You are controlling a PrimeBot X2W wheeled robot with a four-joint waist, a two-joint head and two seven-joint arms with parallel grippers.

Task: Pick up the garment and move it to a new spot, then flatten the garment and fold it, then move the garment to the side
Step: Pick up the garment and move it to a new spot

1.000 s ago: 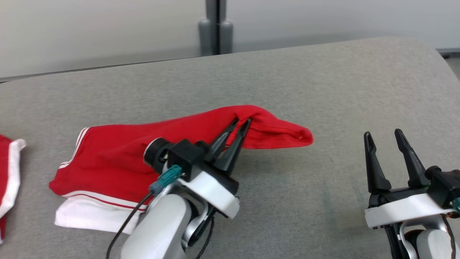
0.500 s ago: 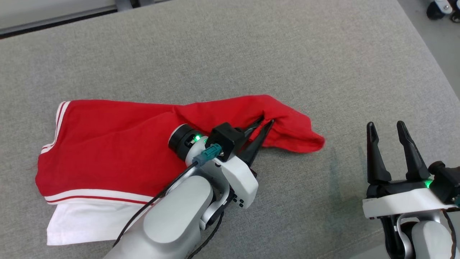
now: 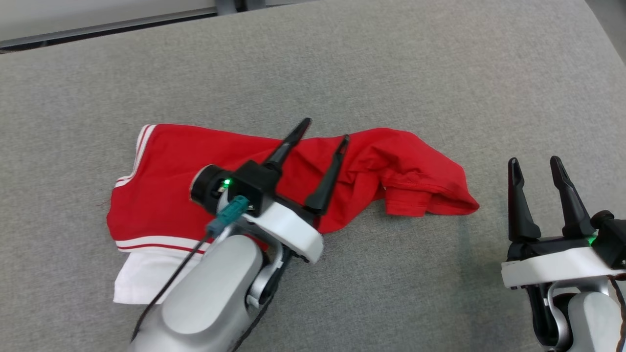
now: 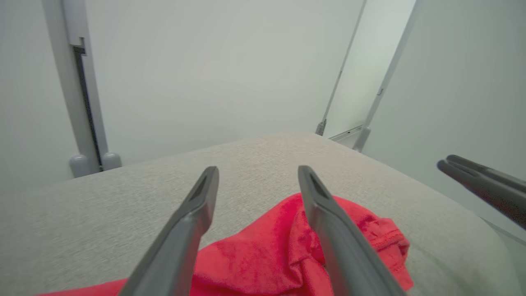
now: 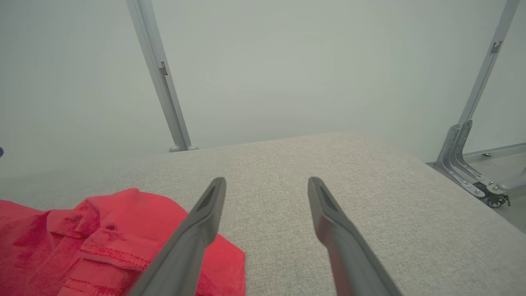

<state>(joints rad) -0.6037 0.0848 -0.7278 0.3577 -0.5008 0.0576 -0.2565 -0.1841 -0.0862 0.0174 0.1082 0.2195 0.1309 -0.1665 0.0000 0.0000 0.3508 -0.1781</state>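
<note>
Red garment (image 3: 156,195) lies on the grey table (image 3: 391,73), about mid-table and somewhat to our left; not flat.

- long axis runs left-right across the head view; white-striped trim (image 3: 142,146) at our left end, bunched hemmed end (image 3: 406,205) at our right end
- left gripper (image 3: 326,129) hovers over the middle of the cloth, fingers spread wide, nothing between them; in the left wrist view the left gripper (image 4: 258,169) straddles a raised red fold (image 4: 254,255) without pinching it, as far as we can tell
- right gripper (image 3: 534,160) is also wide and empty, over bare table, just off the bunched end; in the right wrist view the right gripper (image 5: 267,179) has the cloth (image 5: 82,238) off to that view's left, fingers clear of it

Our read: placement looks done, flattening comes next; the crumple sits toward the right end, so that end lies between the two grippers and closer to the right one; the trim end is the left arm's side. Pulling along the long axis, one gripper per end, looks like the cleanest way to flatten it; risk is pinching two layers at the bunched end.
</note>
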